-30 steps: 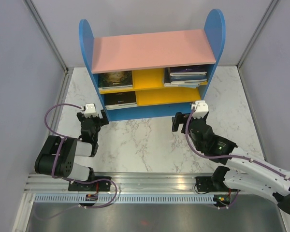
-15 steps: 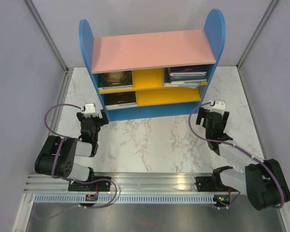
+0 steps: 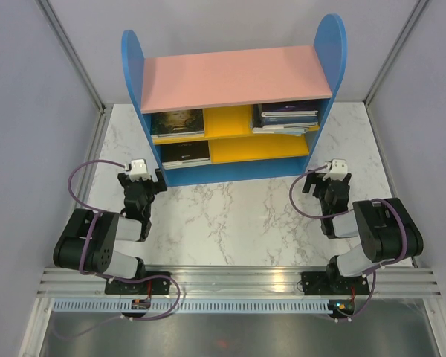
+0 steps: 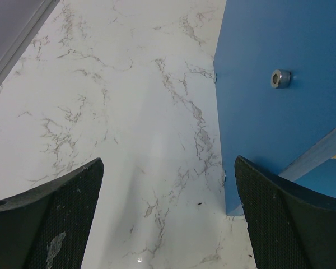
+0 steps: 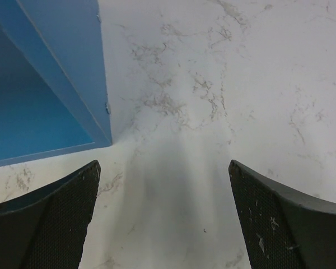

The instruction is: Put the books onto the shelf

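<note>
The shelf stands at the back with blue sides, a pink top and yellow boards. Books lie flat on it: a green-gold one on the upper board's left, a stack on its right, and a dark one on the lower board's left. My left gripper rests open by the shelf's front left corner. The left wrist view shows bare marble between its fingers and the blue panel at the right. My right gripper is open and empty near the front right corner.
Grey walls enclose the white marble table on both sides and at the back. A metal rail with both arm bases runs along the near edge. A purple cable loops beside each arm.
The right arm has drawn back from the shelf's front, swung right and folded in toward its base, gripper still open. The left arm has not moved.
</note>
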Controlling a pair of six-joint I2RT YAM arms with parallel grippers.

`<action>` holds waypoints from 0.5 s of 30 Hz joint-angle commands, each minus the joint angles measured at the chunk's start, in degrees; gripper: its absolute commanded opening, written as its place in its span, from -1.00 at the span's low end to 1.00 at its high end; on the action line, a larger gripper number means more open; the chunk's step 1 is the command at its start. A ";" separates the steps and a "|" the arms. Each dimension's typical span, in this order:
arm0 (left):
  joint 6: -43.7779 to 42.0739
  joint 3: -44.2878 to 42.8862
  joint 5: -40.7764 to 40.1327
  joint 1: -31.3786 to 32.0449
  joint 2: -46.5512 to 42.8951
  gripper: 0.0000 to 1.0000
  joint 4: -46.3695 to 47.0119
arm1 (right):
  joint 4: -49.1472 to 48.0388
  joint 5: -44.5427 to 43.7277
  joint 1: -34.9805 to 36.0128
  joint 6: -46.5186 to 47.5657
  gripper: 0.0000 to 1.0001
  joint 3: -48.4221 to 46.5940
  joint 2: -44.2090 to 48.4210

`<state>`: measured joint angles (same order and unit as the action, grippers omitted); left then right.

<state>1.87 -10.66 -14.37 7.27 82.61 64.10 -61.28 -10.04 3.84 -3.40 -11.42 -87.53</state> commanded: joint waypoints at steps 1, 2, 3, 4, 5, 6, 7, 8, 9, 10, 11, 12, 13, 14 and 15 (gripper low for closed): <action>-2.40 -0.42 -0.04 0.38 0.01 0.99 5.16 | -7.53 4.68 -0.32 1.55 0.96 -2.29 -0.36; -2.40 -0.42 -0.04 0.38 0.01 1.00 5.16 | -6.93 4.77 -0.32 1.47 0.96 -2.46 -0.45; -2.48 -0.42 -0.04 0.38 0.01 0.99 5.16 | -6.41 4.68 -0.41 1.73 0.96 -2.38 -0.02; -2.40 -0.42 -0.04 0.38 0.01 0.99 5.16 | -6.40 4.94 -0.32 1.73 0.96 -2.47 0.07; -2.48 -0.42 -0.04 0.38 0.01 1.00 5.16 | -6.66 4.95 -0.32 1.64 0.96 -2.55 -0.36; -2.40 -0.42 -0.04 0.38 0.01 1.00 5.16 | -6.66 4.95 -0.32 1.64 0.96 -2.55 -0.28; -2.40 -0.42 -0.04 0.38 0.01 1.00 5.16 | -6.32 4.77 -0.32 1.73 0.96 -2.47 0.07; -2.40 -0.42 -0.04 0.38 0.10 0.99 5.16 | -6.49 4.86 -0.23 1.82 0.96 -2.55 -0.19; -2.40 -0.42 -0.04 0.38 0.10 0.99 5.16 | -6.66 4.86 -0.23 1.82 0.96 -2.55 -0.19; -2.40 -0.42 -0.04 0.38 0.01 1.00 5.16 | -6.40 4.77 -0.32 1.73 0.96 -2.47 -0.10; -2.40 -0.42 -0.04 0.38 0.01 1.00 5.16 | -6.40 4.86 -0.32 1.82 0.96 -2.55 -0.10; -2.48 -0.42 -0.04 0.38 0.01 1.00 5.16 | -6.49 4.86 -0.32 1.73 0.96 -2.55 -0.19; -2.40 -0.51 -0.04 0.38 0.01 1.00 5.16 | -6.40 4.86 -0.23 1.73 0.96 -2.55 -0.19; -2.40 -0.42 -0.04 0.38 0.10 1.00 5.16 | -6.40 4.77 -0.23 1.73 0.96 -2.55 -0.19; -2.40 -0.42 -0.04 0.38 0.01 1.00 5.16 | -6.49 4.77 -0.32 1.73 0.96 -2.55 -0.28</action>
<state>1.87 -10.66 -14.37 7.27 82.61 64.12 -64.75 -6.46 3.84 -2.24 -12.91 -87.96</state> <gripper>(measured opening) 0.995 0.982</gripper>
